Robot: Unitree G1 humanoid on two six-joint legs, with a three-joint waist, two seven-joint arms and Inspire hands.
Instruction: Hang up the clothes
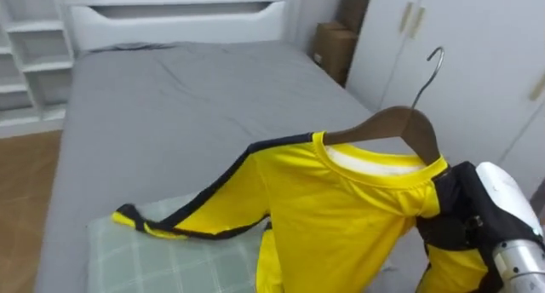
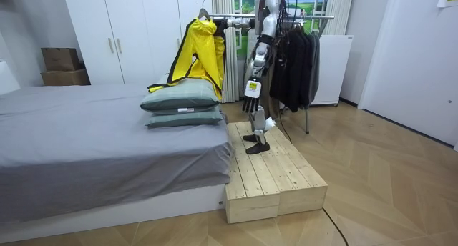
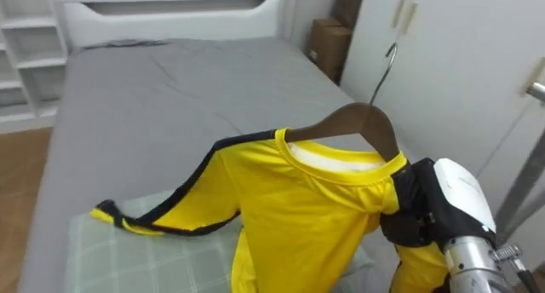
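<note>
A yellow shirt (image 1: 341,216) with black trim hangs on a wooden hanger (image 1: 400,123) whose metal hook (image 1: 430,67) points up. My right hand (image 1: 456,216) comes in from the lower right and is curled round the hanger's right end through the shirt's shoulder. One long sleeve (image 1: 204,203) trails down onto a green checked pillow (image 1: 170,259). In the room view I stand on a wooden platform (image 2: 275,178) beside the bed, holding the shirt (image 2: 200,49) out at shoulder height with my right hand (image 2: 234,22). My left hand (image 2: 249,99) hangs at my side with relaxed fingers.
The grey bed (image 1: 170,97) lies in front of me with two stacked pillows (image 2: 182,106) at its near end. A clothes rack (image 2: 318,17) with dark garments (image 2: 293,60) stands just behind me. White wardrobes (image 2: 129,31) and cardboard boxes (image 1: 332,50) line the wall.
</note>
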